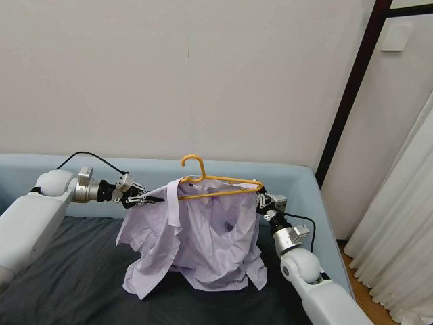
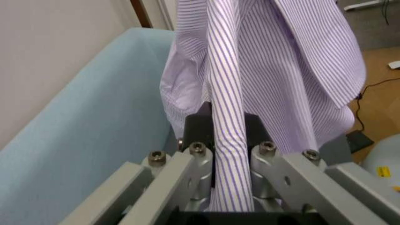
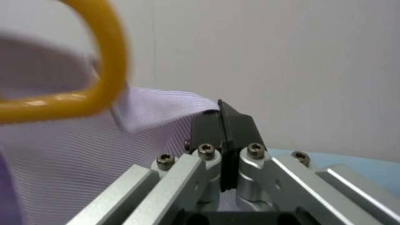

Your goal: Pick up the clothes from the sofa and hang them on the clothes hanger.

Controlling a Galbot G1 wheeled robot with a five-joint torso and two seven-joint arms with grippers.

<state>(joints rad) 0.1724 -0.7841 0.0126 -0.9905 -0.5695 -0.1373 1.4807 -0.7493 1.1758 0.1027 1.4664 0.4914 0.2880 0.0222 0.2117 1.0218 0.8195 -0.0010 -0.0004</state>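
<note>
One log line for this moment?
left gripper: shut on shirt | right gripper: shut on shirt | hanger: partly in shirt, above sofa

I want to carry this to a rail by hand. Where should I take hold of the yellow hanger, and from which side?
Probably the hook, taken from above: it stands upright and bare over the shirt, while the bars of the hanger lie partly under cloth, and the left gripper and right gripper pinch the shirt at either shoulder.

Shirt (image 1: 203,244) on hanger (image 1: 230,180), over sofa (image 1: 54,277), between left pincer (image 1: 157,199) and right pincer (image 1: 260,198)
</note>
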